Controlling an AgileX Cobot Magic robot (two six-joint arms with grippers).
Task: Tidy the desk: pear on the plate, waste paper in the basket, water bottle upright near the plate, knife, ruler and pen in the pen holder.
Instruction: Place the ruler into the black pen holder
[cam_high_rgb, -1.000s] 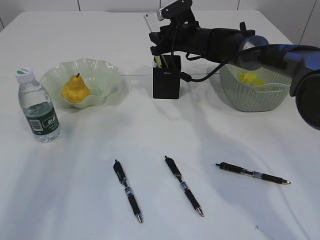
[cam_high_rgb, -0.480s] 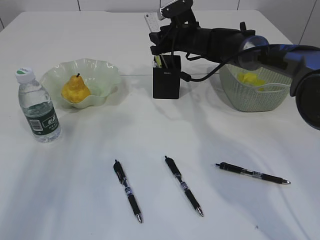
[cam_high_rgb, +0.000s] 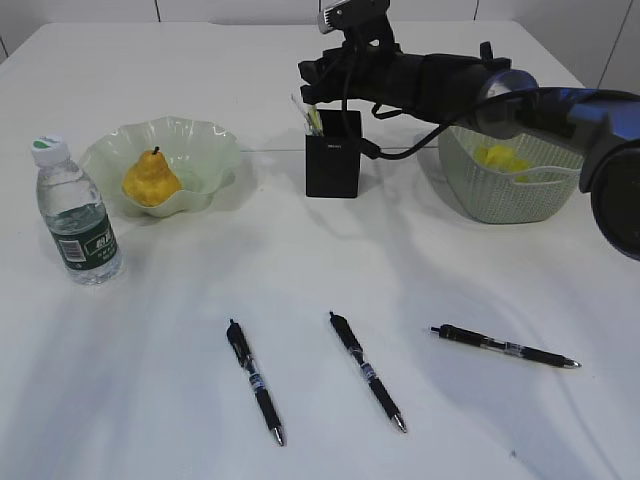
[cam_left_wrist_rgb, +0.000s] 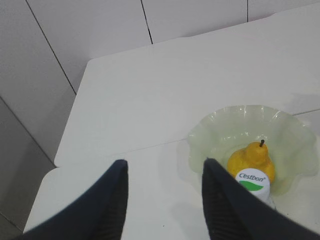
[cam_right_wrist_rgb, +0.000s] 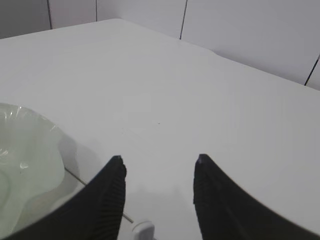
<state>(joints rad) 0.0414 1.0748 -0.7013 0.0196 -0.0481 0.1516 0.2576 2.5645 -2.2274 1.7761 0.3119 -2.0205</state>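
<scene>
Three pens lie flat on the desk; ruler stands in the holder under the parted right claw.

Nearest, three black click pens (cam_high_rgb: 256, 382) lie on the white tabletop (cam_high_rgb: 180, 330), tips pointing toward the front right. Farther back, the black square pen holder (cam_high_rgb: 333, 153) holds the clear plastic ruler (cam_high_rgb: 301, 107) upright, leaning left. The right gripper (cam_right_wrist_rgb: 157, 165) hangs above it, fingers apart, empty. The left gripper (cam_left_wrist_rgb: 165, 167) is likewise spread, empty, with the capped bottle (cam_left_wrist_rgb: 252, 181) ahead and to its right.

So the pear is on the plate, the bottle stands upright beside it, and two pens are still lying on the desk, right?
Not quite: three pens lie on the desk, per the exterior view. The pear is on the plate, with the bottle upright beside it.
</scene>
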